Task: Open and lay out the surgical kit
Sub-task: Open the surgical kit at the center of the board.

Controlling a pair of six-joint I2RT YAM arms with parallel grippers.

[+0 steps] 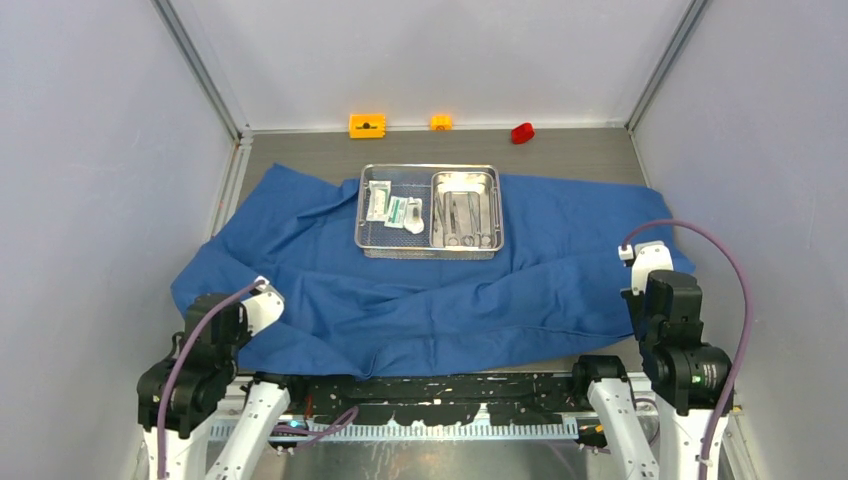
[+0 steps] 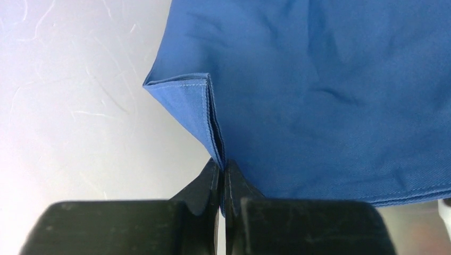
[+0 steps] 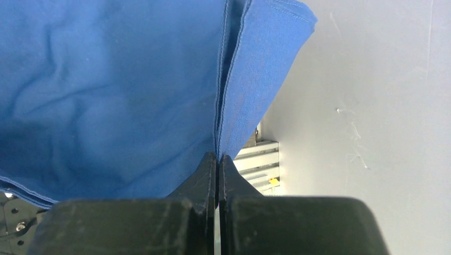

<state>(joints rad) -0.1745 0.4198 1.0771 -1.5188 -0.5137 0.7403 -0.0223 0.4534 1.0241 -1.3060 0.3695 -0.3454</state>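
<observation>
Left wrist view: the left end effector (image 2: 220, 166) has its two black fingers (image 2: 199, 188) pressed together on a folded edge of the blue cloth wrap (image 2: 330, 95). A stitched, doubled corner of the wrap stands just above the fingertips, and the rest of the fabric spreads away to the right in soft creases.

Right wrist view: the right end effector (image 3: 218, 158) is likewise clamped on the wrap, fingers closed on a hemmed fold that rises straight up from the tips. Blue fabric fills the left part of the view, and a pale wall (image 3: 383, 106) fills the right.

Top external view: the wrap lies open across the tabletop (image 1: 570, 150), reaching from near the left edge to near the right edge and down to the near edge. The left end effector holds it at the near-left corner, the right one at the right edge. On the wrap, toward the middle of the far edge, sits the wire-mesh basket (image 1: 362, 215). The steel tray (image 1: 466, 177) sits inside its right half, with slim metal instruments (image 1: 462, 218) lying in it. Three white packets (image 1: 396, 208) lie side by side in the basket's left half. Two orange blocks (image 1: 367, 124) and a red block (image 1: 522, 133) stand along the far edge, apart from the wrap.
</observation>
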